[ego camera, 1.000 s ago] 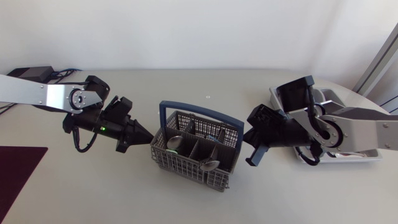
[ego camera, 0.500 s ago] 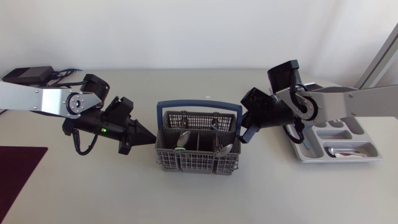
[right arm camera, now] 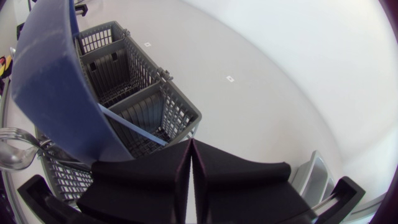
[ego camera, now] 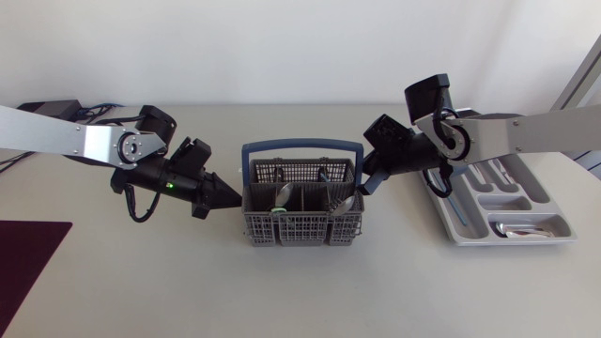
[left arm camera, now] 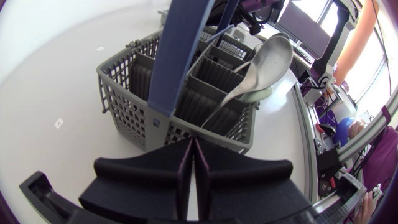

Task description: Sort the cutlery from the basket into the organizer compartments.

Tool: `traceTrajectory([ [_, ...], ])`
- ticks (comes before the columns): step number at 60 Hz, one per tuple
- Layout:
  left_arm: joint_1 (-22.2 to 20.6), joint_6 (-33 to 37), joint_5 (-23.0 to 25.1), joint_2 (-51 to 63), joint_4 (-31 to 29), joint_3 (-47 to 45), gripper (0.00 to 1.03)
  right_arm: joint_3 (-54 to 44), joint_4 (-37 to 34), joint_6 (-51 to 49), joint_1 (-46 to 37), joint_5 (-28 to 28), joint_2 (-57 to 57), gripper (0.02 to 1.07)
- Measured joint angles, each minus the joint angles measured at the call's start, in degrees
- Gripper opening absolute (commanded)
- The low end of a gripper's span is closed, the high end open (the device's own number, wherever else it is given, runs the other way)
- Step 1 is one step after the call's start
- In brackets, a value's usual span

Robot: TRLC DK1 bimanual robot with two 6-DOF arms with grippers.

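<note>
basket [ego camera: 300, 228] mid-frame on tabletop [ego camera: 300, 291], spoons [ego camera: 282, 194] standing inside. organizer [ego camera: 515, 192] at frame right, apart from it. left arm [ego camera: 169, 174]: jaws closed, empty, tip just beside basket's left wall. right arm [ego camera: 413, 155]: jaws closed, empty, by the blue handle [ego camera: 302, 146] at its right end.

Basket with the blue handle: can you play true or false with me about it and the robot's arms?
1. The basket has a blue handle. True.
2. The basket is empty. False: spoons stand in it.
3. The left gripper has its fingers pressed together with nothing between them. True.
4. The right gripper is holding a spoon. False: its fingers are shut on nothing.
5. The organizer lies on the left arm's side of the basket. False: it lies on the right arm's side.
</note>
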Motion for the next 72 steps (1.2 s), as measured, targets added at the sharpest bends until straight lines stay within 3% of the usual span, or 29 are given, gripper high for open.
traceTrajectory([
  [24,1.3,0.1,0.5,-0.9,1.0,-0.5,0.03,-2.0,-0.2,0.0,-0.7,0.1,-0.9,0.07],
  [43,3.8,2.4,0.0,-14.7,1.6,-7.9,0.04,-9.7,-1.8,-0.2,-2.0,1.4,-10.7,0.08],
  [49,3.8,3.1,-1.1,-20.7,1.6,-11.1,0.06,-11.9,-3.4,-0.2,-2.1,1.4,-15.4,0.21],
  [72,-2.4,3.2,-5.4,-32.0,1.6,-15.0,0.27,-17.9,-10.2,-0.5,-2.0,1.4,-28.8,0.33],
])
